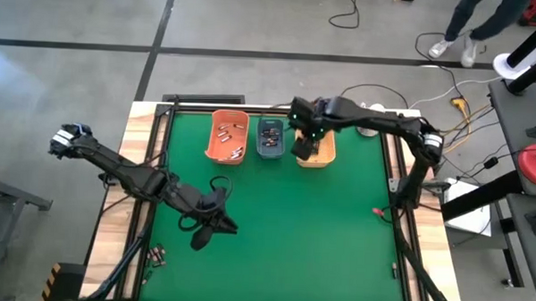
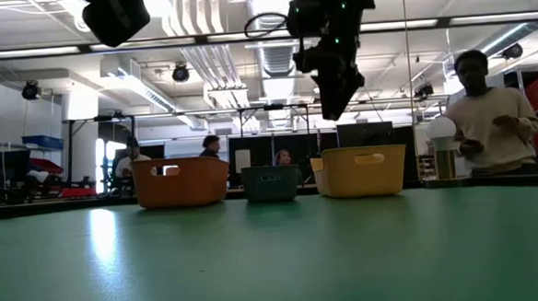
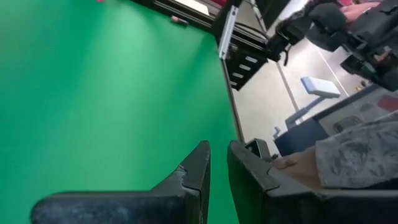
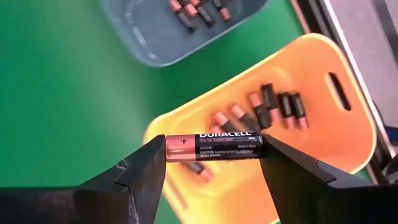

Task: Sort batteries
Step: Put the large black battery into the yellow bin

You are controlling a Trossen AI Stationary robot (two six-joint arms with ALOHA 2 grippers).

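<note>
- Left gripper [image 1: 214, 222], at the near-left part of the flat green table mat [image 1: 319, 233]: idle, low over bare mat, nothing between its fingers; in the left wrist view, two dark fingers [image 3: 193, 171] standing close together with only a thin gap, pinching nothing.
- Orange plastic bin [image 1: 227, 137], leftmost of the three in the row at the far edge: several small batteries lying inside.
- Blue-grey plastic bin [image 1: 270, 137], middle of the row: likewise holding a few dark, copper-ended cells [image 4: 198, 12].
- Yellow-orange plastic bin [image 4: 298, 149], right end of the row: about eight black-and-copper batteries scattered on its floor.
- Right gripper [image 4: 211, 149], raised over the yellow-orange bin: clamped on a single black-and-copper cylindrical battery [image 4: 213, 147].
- Battery held crosswise, lengthwise between the two fingers: copper positive end against one fingertip, black end against the other, body clear of the bin and directly above the cells already there.
- Step in hand, as judged: delivery of one sorted cell to its matching bin, with release still to come.
- Next move, as judged: slight descent toward the bin floor, then fingers parted so the cell falls inside the rim rather than onto the mat.
- Risk noted: possible bounce off the cells below if released from high.
</note>
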